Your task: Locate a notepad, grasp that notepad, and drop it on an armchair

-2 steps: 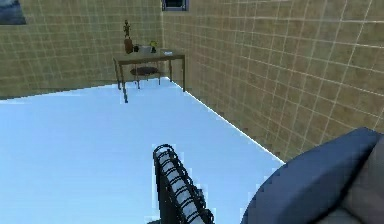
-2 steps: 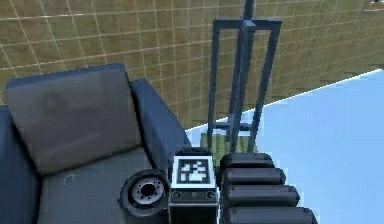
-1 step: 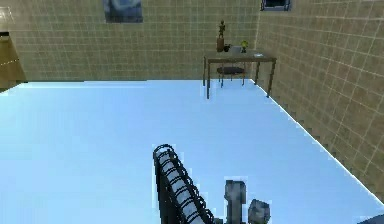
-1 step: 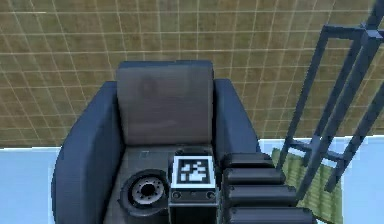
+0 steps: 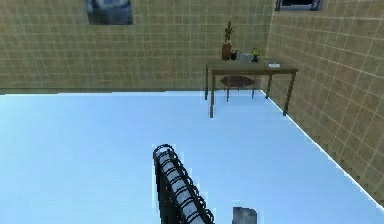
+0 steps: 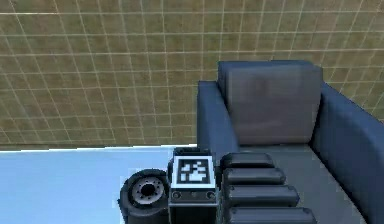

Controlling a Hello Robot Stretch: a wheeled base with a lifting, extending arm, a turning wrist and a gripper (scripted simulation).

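On the far wooden bench (image 5: 250, 69), a dark pot (image 5: 228, 53) with a thin plant (image 5: 228, 32) and a small pale flat piece (image 5: 272, 64), too small to call a notepad. Underneath, a dark round shape (image 5: 237, 82). Smooth pale floor (image 5: 100, 140) between. Beside the ribbed black arm (image 6: 255, 185), a padded dark-blue armchair (image 6: 270, 105) against tan tiled wall (image 6: 100, 70). At the arm's end, the gripper (image 6: 147, 196); fingers not made out, cannot tell whether holding anything

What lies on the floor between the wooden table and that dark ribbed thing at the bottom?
Nothing: in the forward view, bare pale floor runs from the table to the dark ribbed thing.
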